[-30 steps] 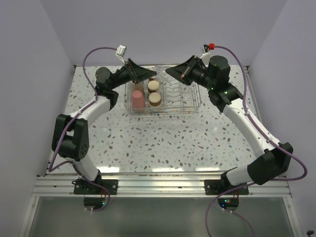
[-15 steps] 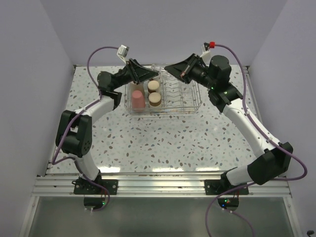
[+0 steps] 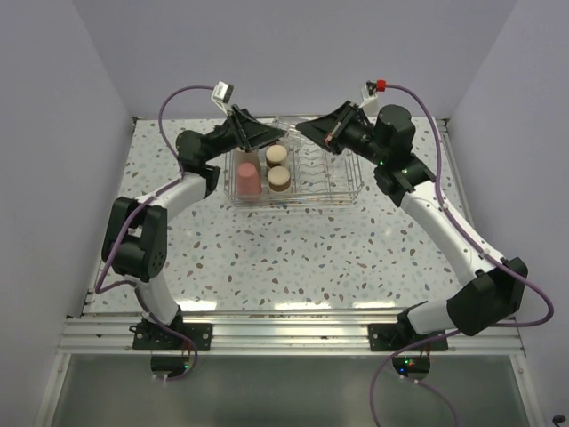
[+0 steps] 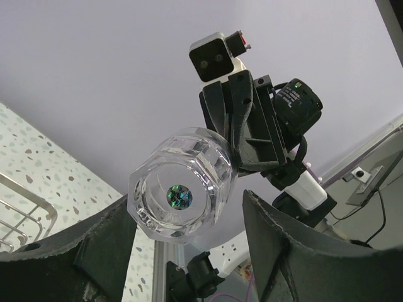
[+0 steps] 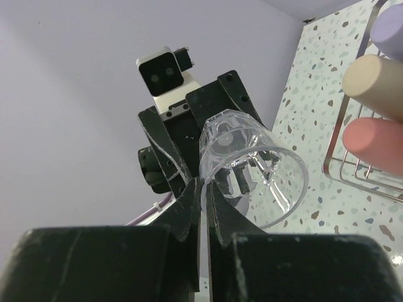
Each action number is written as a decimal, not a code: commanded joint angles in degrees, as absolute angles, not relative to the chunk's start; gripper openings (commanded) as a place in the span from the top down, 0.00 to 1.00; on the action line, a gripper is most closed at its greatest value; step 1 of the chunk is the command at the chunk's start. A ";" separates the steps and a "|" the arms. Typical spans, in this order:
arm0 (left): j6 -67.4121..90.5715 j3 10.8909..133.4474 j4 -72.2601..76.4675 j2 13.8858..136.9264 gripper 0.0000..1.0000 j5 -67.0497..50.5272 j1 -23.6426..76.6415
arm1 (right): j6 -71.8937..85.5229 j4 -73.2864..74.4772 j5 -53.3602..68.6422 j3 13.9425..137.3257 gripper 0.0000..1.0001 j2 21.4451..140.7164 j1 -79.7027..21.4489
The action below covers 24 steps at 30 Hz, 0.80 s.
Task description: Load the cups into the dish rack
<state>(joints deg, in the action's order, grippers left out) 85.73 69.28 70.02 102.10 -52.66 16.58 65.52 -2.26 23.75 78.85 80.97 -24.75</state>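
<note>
The right gripper (image 5: 203,187) is closed to a narrow slit, and its two fingers pinch the thin wall of the clear cup (image 5: 252,170) at the rim, one finger inside and one outside. The cup is thereby carried on its side in mid-air. Both arm bases are fixed at the near edge of the tabletop (image 3: 311,258), and both arms reach toward the far edge. The dish rack (image 3: 324,184) stands near the far edge, slightly left of centre. Its left end holds a red cup (image 3: 248,181), two tan-topped cups (image 3: 279,178) and a lavender cup (image 5: 390,19), all standing upside down. Its right half appears unoccupied. The two grippers meet above the far rim of the rack. The left gripper (image 4: 186,207) is spread wide and holds nothing. The base of the cup faces it and lies between its fingers in the left wrist view. This arrangement is judged to be a handover: the rim pinch leaves the cup body free for the left fingers to close on. The cup wall is smooth, so the right gripper should release only after the left gripper has closed.
</note>
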 commanded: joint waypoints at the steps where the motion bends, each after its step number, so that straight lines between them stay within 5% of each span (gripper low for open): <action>1: 88.94 71.46 82.61 101.69 0.32 -52.39 17.40 | 64.25 -1.76 23.55 77.70 1.00 79.81 -25.05; 13: 95.98 71.72 91.85 103.80 0.38 -48.34 17.40 | 61.08 1.04 23.20 74.62 1.00 77.96 -25.05; 18: 94.84 71.37 90.62 103.36 0.73 -48.69 17.40 | 60.73 1.41 22.94 74.44 1.00 77.87 -25.14; 23: 89.93 71.54 82.29 101.96 0.96 -50.27 17.49 | 59.07 5.17 22.06 76.19 0.99 77.96 -24.96; 24: 85.74 71.89 78.79 101.17 1.00 -50.71 17.49 | 58.37 6.75 21.28 76.90 0.90 77.87 -24.87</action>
